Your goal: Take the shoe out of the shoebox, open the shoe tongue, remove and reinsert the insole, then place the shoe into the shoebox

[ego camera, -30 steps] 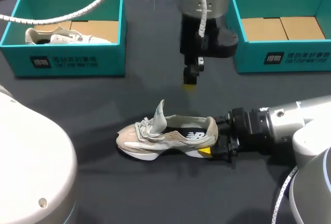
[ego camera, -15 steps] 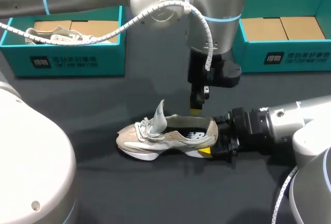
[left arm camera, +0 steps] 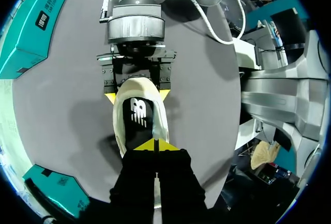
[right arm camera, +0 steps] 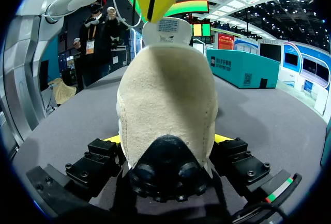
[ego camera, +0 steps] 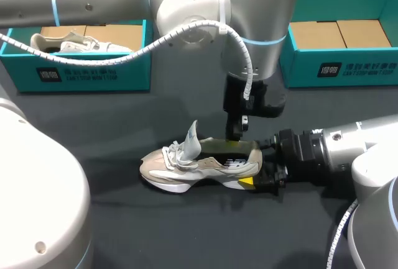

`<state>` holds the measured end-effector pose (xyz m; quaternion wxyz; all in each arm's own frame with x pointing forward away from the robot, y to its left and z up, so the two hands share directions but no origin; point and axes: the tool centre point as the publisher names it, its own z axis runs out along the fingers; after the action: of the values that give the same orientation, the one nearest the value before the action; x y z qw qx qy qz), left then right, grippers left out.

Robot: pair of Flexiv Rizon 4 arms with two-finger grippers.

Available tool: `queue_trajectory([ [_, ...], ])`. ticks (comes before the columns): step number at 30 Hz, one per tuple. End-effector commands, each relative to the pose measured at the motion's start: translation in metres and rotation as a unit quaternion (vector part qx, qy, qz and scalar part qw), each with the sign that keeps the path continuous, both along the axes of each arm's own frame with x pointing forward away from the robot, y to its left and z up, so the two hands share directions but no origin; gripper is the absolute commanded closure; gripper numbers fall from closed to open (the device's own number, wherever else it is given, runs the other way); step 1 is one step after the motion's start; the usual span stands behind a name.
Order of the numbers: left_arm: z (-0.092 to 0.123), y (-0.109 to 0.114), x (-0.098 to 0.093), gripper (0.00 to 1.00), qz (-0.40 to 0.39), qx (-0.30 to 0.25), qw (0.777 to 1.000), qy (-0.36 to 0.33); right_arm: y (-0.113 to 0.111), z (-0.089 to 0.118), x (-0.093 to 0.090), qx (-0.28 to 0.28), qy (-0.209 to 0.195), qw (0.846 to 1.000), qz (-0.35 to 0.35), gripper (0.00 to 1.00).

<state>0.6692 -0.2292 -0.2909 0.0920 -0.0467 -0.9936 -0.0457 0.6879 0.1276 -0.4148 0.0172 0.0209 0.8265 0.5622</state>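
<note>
A beige sneaker (ego camera: pixel 199 164) lies on its sole in the middle of the dark table, its tongue (ego camera: pixel 192 138) pulled upright. My right gripper (ego camera: pixel 255 171) comes in from the right and clasps the heel from both sides. In the right wrist view the heel (right arm camera: pixel 165 100) fills the space between the fingers (right arm camera: pixel 222 138). My left gripper (ego camera: pixel 234 136) hangs straight down, shut and holding nothing. In the left wrist view its joined tips (left arm camera: pixel 155 145) sit at the shoe's opening, just over the black insole (left arm camera: pixel 138 120). My right gripper (left arm camera: pixel 137 96) shows ahead, at the heel.
A teal shoebox (ego camera: pixel 87 76) at the back left holds another pale shoe (ego camera: pixel 81 44). A second teal shoebox (ego camera: pixel 339 70) at the back right shows only its cardboard floor. My left arm arches over the table's middle.
My left gripper has come down and a little toward the shoe, from above the table behind it to the shoe's opening. The shoe and right gripper have stayed put.
</note>
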Motion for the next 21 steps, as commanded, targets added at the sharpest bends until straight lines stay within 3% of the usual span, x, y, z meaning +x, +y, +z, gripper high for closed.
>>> queue_trajectory([
  [1,-0.025,0.001,0.009,1.00,0.000,-0.003,1.000,0.023,0.002,-0.002,0.001,-0.003,0.001,1.000,0.000,1.00],
  [21,-0.079,0.018,0.005,1.00,0.004,0.007,0.998,0.056,0.002,-0.002,0.001,-0.003,0.001,1.000,0.000,1.00],
])
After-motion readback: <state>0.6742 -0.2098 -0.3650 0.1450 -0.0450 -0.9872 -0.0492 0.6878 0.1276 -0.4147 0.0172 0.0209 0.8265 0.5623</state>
